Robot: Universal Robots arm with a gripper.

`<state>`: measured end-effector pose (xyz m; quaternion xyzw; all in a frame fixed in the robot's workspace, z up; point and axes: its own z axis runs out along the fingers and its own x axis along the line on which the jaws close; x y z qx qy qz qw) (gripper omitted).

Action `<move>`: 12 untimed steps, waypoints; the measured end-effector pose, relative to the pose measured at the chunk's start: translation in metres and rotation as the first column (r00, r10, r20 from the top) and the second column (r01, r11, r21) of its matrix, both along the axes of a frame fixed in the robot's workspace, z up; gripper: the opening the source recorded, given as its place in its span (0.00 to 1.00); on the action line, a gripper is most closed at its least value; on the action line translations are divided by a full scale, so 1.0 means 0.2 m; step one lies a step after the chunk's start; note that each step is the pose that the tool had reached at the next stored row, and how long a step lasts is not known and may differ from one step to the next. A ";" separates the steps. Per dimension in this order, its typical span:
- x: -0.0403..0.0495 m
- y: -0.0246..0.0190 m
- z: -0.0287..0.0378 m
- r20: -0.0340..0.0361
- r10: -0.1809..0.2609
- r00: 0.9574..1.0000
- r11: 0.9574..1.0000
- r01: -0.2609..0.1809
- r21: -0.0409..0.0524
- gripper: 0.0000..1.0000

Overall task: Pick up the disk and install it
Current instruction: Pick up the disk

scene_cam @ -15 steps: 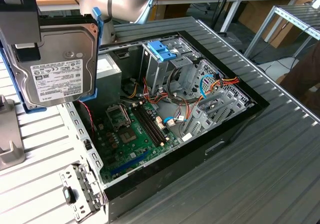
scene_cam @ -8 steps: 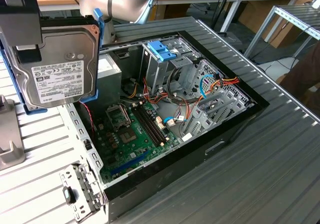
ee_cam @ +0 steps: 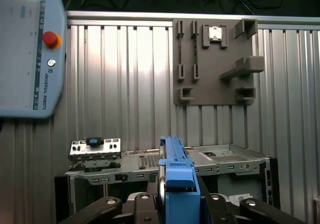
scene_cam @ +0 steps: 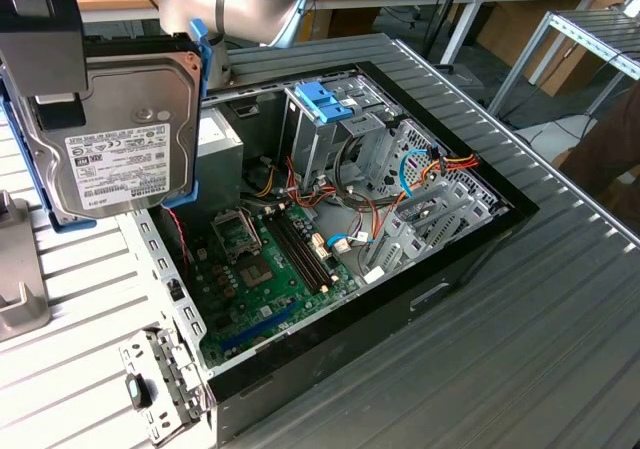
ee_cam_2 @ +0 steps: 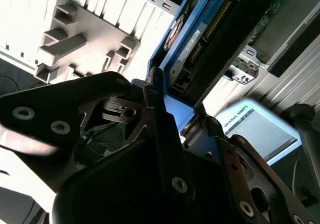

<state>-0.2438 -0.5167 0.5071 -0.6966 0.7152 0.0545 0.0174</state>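
You had the gripper pinched on the disk, a flat rect. metal HDD in a light-blue plastic carrier, held aloft at the exterior view's left, beside the open PC case.

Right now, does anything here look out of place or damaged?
Only the disk is away from its place: the hand holds it upright in the air by the open computer case, not in a bay. Nothing looks spilled or broken; the loose cables inside seem ordinary.
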 end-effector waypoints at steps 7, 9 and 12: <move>0.003 -0.019 0.000 0.000 0.000 1.000 1.000 0.000 0.000 0.37; 0.003 -0.028 0.000 0.000 0.000 1.000 1.000 0.000 0.000 0.37; 0.006 -0.043 -0.001 0.000 0.000 1.000 1.000 0.000 0.000 0.37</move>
